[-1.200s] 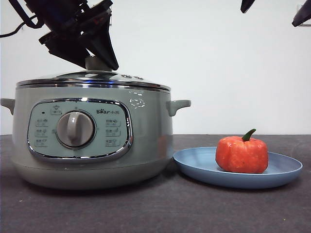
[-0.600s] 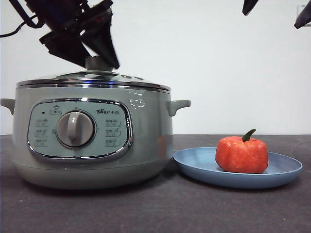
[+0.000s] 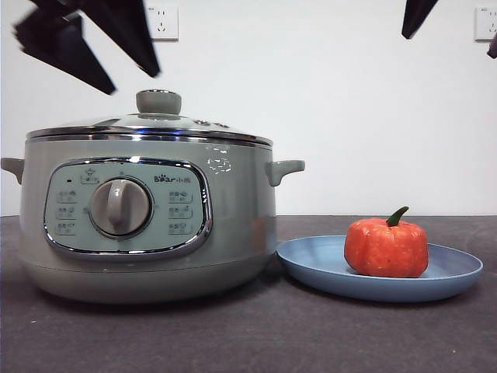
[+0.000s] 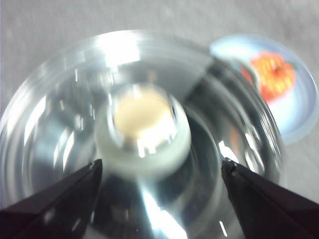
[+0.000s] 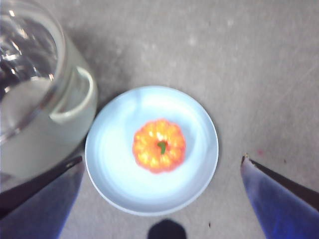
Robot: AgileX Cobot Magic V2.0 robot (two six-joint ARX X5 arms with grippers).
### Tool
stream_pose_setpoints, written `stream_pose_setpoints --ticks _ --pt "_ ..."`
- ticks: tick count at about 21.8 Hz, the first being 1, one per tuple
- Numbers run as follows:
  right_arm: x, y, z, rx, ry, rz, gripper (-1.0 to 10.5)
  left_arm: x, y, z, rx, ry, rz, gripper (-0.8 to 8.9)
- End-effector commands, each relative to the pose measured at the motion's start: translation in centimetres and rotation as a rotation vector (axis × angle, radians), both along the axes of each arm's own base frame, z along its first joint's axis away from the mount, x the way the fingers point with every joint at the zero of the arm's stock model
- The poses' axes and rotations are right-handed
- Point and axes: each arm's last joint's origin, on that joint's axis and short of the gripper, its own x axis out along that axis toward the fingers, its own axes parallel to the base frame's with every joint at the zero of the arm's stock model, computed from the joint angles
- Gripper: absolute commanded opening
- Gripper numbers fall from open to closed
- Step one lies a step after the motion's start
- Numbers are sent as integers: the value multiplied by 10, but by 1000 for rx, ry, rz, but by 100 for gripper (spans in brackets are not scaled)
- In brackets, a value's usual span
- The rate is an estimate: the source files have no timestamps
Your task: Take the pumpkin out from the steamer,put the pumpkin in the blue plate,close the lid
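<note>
Lid (image 3: pixel 147 124) now sits shut on steamer (image 3: pixel 147 225) w/ left gripper (image 3: pixel 93 48) let go, jaws spread, lifted clear above knob, pumpkin (image 3: pixel 386 247) in plate (image 3: pixel 458 273) under idle open right gripper (image 5: pixel 162 186), so task's basically done imo.

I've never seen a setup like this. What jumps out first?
The big sage-green steamer fills the left of the table, its glass lid on top. Beside it, to the right, an orange-red pumpkin sits in the blue plate. The left gripper hangs open above the lid's knob; the right gripper is open high over the plate.
</note>
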Motion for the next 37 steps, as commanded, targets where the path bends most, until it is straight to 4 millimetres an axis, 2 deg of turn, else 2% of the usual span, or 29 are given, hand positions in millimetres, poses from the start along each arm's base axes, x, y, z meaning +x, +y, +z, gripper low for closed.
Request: stream_pose_setpoints --ticks 1,3,5,6,8,10,16,18,37 --pt "-3 -1 -1 4 5 -2 434 -18 9 9 -1 18 -3 301" --pt "-7 -3 3 18 -22 1 186 -33 17 17 -8 8 -5 25" --pt "-10 -3 9 45 -75 10 8 -44 22 27 -24 -43 -7 -8" --pt "-13 -4 13 58 -115 16 -16 -48 25 31 -37 -74 -8 -8" --pt "-21 -6 16 105 -206 26 -16 -56 29 38 -48 -131 -7 -8" --pt "-30 -7 11 153 -289 51 -16 -64 35 34 -24 -187 30 -8" --pt "-55 -16 -31 251 -457 82 -16 -92 51 -12 -93 -314 77 -8" --pt "-58 -18 -38 256 -464 81 -15 -99 54 -20 -115 -337 78 -8" --pt "-58 -18 -41 262 -432 69 1 -99 54 -23 -124 -319 94 -3"
